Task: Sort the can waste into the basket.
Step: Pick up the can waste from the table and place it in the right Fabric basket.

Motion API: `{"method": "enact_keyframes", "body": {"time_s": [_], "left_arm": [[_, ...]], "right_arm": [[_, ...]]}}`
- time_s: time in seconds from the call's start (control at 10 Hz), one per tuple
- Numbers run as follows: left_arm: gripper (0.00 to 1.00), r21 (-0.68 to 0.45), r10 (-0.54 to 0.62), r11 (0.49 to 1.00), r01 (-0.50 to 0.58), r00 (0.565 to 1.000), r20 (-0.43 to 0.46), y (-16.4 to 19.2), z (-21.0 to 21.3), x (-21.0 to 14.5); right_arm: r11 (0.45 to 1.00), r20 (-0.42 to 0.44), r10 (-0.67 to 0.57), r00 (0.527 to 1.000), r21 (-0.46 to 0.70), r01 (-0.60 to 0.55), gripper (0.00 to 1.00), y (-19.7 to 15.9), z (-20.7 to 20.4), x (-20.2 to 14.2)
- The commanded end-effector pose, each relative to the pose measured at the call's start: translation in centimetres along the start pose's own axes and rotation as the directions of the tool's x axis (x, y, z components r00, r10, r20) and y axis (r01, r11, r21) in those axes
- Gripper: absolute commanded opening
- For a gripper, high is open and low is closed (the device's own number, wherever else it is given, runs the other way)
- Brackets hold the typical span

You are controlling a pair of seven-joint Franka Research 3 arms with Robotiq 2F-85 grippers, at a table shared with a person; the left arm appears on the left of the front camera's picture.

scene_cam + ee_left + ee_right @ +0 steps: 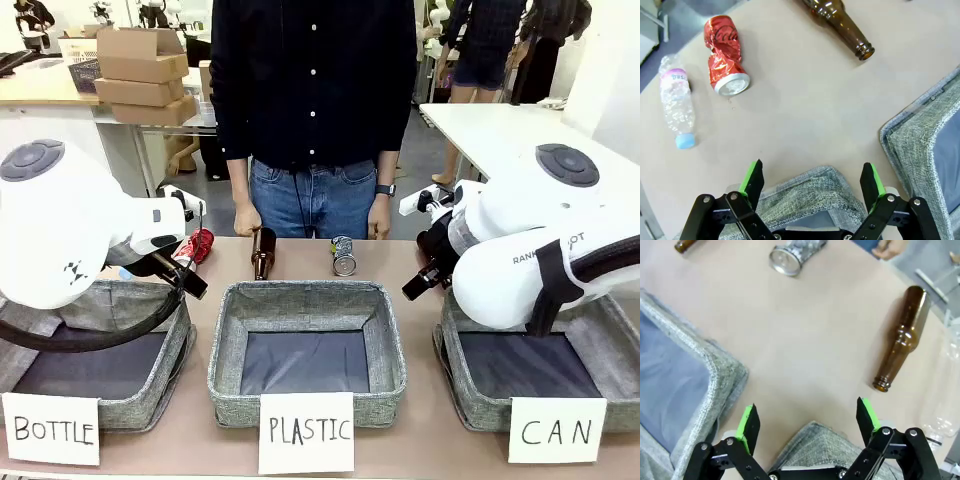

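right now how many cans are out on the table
2. The red can lies beyond the BOTTLE basket, at the left. The silver can lies beyond the PLASTIC basket, near the middle. More could be hidden.

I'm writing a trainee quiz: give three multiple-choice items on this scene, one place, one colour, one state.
1. The red can lies: A in a basket; B on the table; C in a person's grasp.
2. The pads of the left hand are: A green; B red; C white.
3. The left hand is: A shut on a can; B shut on a bottle; C open, empty.
Answers: B, it rests on bare tabletop; A, green shows on both fingers; C, jaws apart, gripping nothing.
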State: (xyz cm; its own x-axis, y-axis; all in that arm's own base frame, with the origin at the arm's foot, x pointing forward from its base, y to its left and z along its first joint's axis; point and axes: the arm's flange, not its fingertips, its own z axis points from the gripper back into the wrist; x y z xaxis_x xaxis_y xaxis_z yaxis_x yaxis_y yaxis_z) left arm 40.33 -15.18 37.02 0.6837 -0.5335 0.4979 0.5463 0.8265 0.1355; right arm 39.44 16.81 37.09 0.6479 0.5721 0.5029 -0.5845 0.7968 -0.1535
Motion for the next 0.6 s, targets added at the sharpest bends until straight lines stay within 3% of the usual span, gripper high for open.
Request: {"method": "enact_keyframes", "body": {"time_s": [0.0, 0.5], "left_arm": [[1.0, 0.0, 0.0, 1.0, 0.0, 1.0, 0.0, 0.0, 0.01, 0.0], [1.0, 0.0, 0.0, 1.0, 0.0, 1.0, 0.0, 0.0, 0.01, 0.0]], "right_arm": [[1.0, 0.0, 0.0, 1.0, 0.0, 0.0, 1.0, 0.0, 0.0, 0.0], [1.0, 0.0, 0.0, 1.0, 0.0, 0.0, 1.0, 0.0, 0.0, 0.0]]}}
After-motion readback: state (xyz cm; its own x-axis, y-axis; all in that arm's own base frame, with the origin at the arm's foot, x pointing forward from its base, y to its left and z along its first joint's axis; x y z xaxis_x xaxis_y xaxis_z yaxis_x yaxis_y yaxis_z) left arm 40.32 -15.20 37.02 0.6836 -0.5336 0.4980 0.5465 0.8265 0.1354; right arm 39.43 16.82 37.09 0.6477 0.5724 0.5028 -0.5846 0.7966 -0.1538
